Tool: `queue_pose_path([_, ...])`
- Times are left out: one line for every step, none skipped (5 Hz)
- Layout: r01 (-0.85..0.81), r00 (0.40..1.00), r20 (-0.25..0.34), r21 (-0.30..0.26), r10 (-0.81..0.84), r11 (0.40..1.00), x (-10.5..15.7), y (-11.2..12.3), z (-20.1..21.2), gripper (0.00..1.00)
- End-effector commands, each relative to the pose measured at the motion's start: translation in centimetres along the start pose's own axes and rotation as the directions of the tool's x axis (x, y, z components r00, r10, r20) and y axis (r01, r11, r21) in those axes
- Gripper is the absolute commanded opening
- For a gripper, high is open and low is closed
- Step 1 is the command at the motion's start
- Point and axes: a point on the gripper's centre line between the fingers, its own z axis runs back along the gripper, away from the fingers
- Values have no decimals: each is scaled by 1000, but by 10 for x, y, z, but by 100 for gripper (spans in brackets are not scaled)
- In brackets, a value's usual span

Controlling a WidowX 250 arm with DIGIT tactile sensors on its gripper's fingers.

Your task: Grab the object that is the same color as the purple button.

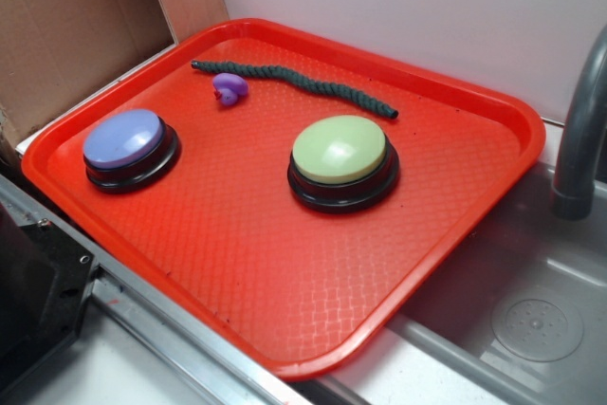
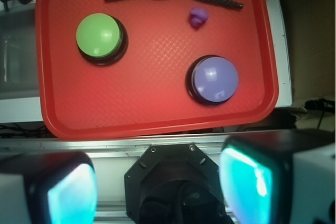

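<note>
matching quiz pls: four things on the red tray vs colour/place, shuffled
Things:
1. large round domed push button
2. second domed push button of the same shape
3. long twisted rope
4. tiny rounded plastic toy

Descriptions:
A. dark green, along the tray's far edge
B. purple, just beside the rope
C. light green top
D. lavender-purple top

Pairs: 1-D, 2-C, 3-A, 4-B

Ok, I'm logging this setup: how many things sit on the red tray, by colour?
Purple: 2, the purple button and the small purple toy
Green: 2, the green button and the dark green rope
Total: 4, all on the tray
</note>
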Motion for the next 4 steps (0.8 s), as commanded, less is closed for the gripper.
queue_pose_path([0,1000,0,0,0,1000,0,0,0,100])
queue_pose_path([-41,999,33,6,40,999,13,3,-14,100])
queue_pose_path([-162,982,87,-41,165,986,29,12,-35,100])
queue_pose_path([-280,954,103,-37,282,959,52,26,-56,100])
